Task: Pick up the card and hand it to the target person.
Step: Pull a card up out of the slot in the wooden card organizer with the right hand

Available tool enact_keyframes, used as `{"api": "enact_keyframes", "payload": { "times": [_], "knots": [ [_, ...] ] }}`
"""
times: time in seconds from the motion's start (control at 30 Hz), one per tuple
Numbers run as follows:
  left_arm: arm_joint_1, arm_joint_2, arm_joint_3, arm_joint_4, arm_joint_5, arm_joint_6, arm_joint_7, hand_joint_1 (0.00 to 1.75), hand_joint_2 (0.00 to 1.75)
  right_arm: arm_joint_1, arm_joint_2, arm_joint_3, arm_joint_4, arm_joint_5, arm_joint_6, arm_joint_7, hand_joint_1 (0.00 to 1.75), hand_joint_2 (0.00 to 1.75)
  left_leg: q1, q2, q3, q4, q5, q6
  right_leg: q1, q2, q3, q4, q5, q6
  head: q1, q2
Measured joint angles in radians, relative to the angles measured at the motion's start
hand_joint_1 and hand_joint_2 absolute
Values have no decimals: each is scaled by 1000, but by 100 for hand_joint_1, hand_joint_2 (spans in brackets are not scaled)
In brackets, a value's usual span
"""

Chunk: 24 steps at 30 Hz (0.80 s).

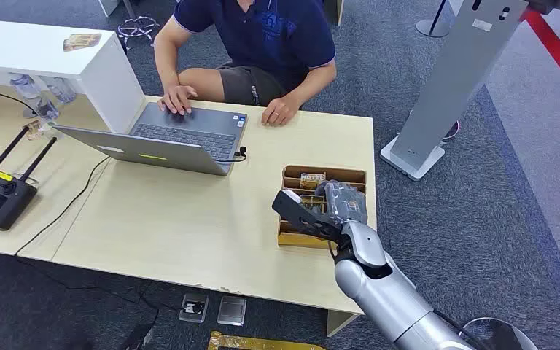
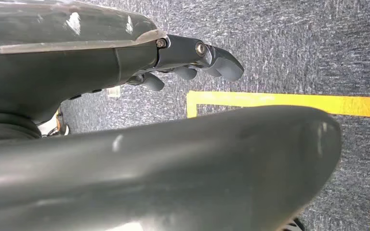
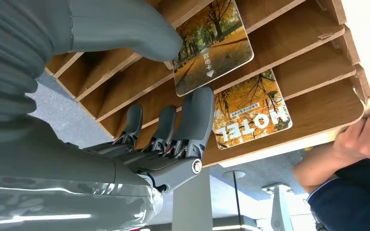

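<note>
Where fingers (image 3: 196,115) pinch: nothing yet.

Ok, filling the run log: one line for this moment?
right hand reaching for autumn-photo card | wooden slotted card box | left hand hanging, empty | handover not yet done

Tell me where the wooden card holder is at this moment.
In the head view, the wooden card holder sits on the table's right part, under the right hand, right of the laptop.

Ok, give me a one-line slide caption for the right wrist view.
Right hand reaches for an autumn-photo card in the wooden slotted card holder, above a second card marked HOTEL.
</note>
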Motion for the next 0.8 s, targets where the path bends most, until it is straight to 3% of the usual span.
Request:
{"api": "enact_keyframes", "payload": {
  "times": [0.53,0.7,0.8],
  "knots": [
    [5,0,2,0,6,0,-1,0,0,-5,12,-1,24,-1,-5,-14,101,175,0,0,-1,2,-1,0,0,0,-1,2,-1,0,0,0],
    [5,-1,2,-1,6,0,-1,0,0,-6,12,-2,24,-1,-6,-14,132,175,0,0,-1,1,-1,0,0,1,-1,1,-1,0,0,0],
    [4,-1,2,-1,6,0,-1,0,0,-5,10,-2,24,-1,-6,-14,138,175,0,0,-1,2,-1,0,0,0,-1,2,-1,0,0,0]
  ]
}}
